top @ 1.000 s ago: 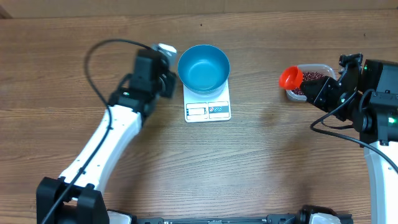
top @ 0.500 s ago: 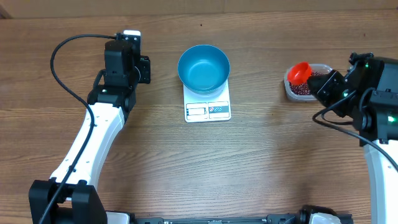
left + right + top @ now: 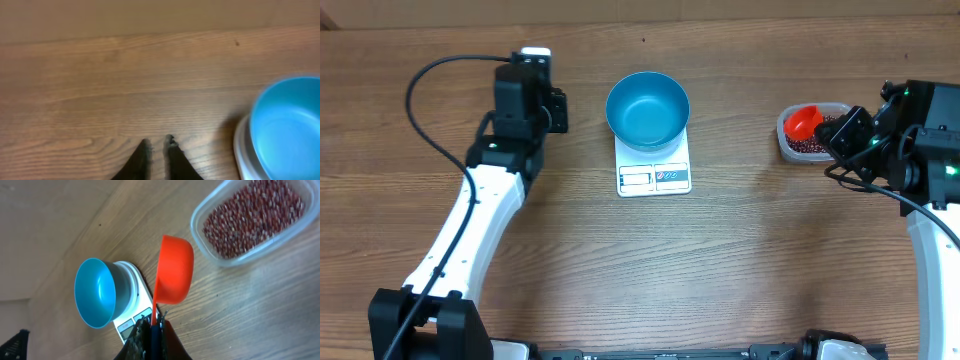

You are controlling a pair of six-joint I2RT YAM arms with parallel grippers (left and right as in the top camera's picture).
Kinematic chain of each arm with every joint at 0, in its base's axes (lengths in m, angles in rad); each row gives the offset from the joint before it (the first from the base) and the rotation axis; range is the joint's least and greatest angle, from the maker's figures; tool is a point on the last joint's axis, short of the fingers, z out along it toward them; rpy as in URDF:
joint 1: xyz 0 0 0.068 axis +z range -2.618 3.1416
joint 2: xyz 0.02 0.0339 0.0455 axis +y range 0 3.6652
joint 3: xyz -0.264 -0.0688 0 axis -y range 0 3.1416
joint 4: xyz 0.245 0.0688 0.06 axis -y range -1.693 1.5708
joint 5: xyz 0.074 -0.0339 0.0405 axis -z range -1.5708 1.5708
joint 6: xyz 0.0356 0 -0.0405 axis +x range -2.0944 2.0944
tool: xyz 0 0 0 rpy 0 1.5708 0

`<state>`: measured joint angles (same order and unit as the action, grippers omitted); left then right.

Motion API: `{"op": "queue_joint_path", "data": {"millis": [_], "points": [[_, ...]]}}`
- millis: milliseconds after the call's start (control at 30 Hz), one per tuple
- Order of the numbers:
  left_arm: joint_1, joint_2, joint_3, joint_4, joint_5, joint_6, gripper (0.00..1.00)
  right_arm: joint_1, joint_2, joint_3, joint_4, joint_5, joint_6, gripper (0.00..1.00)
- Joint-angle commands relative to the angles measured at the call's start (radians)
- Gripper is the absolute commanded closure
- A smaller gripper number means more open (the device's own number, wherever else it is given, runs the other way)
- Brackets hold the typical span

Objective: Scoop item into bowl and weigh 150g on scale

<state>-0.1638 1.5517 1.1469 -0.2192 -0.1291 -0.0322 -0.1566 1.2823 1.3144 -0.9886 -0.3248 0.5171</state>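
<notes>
Overhead, the blue bowl [image 3: 647, 110] sits on the white scale [image 3: 654, 176], covering its 12 o'clock half. The display and buttons show along the 6 o'clock edge. Bowl interior looks bare blue, no beans seen in it.

The beans [image 3: 815, 145] lie in a clear tub [image 3: 783, 140] at 3 o'clock of the scale, well apart, w/ plain wood table [image 3: 740, 250] between them.

R gripper [image 3: 154, 327] is clenched on the thin handle of an orange scoop [image 3: 175, 270]. The scoop cup hangs over the tub's 9 o'clock end and hides part of it from above. In the wrist view only the cup's outer side shows, so can't tell if it carries anything. R arm body covers the tub's 3 o'clock end overhead.

L gripper [image 3: 157, 145] hovers at 9 o'clock of the bowl, near but apart from it. Its fingertips are slightly parted w/ wood visible between them, grasping nothing. The wrist view is blurred, w/ the bowl rim at its 4 o'clock corner.

A black cable [image 3: 420, 90] loops off the L arm toward 9–10 o'clock.
</notes>
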Motion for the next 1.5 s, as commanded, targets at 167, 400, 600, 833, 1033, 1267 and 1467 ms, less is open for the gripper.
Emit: {"op": "queue_joint_path", "data": {"millis": [167,400,600,833,1033,1267,1467], "points": [[-0.289,-0.01,0.12,-0.275,0.155,0.021,0.0,-0.003,-0.008,0.041,-0.021,0.01,-0.203,0.96],[-0.479,-0.008,0.118,-0.376,0.291,-0.122,0.9,-0.003,-0.008,0.041,-0.019,0.011,-0.212,0.96],[-0.518,0.082,0.116,-0.329,0.127,-0.04,0.96,-0.003,-0.008,0.041,-0.01,0.011,-0.212,0.96],[-0.517,0.242,0.116,-0.254,-0.02,-0.024,0.96,-0.003,-0.008,0.041,-0.014,0.011,-0.212,0.96],[-0.517,0.343,0.116,-0.217,-0.021,-0.022,0.96,-0.003,-0.008,0.041,-0.016,0.022,-0.212,0.96],[-0.515,0.418,0.116,-0.187,-0.061,-0.089,0.96,-0.003,-0.008,0.041,-0.016,0.022,-0.213,0.96],[-0.515,0.42,0.116,-0.171,-0.062,-0.088,0.96,-0.003,-0.008,0.041,-0.016,0.021,-0.231,0.96]]}}
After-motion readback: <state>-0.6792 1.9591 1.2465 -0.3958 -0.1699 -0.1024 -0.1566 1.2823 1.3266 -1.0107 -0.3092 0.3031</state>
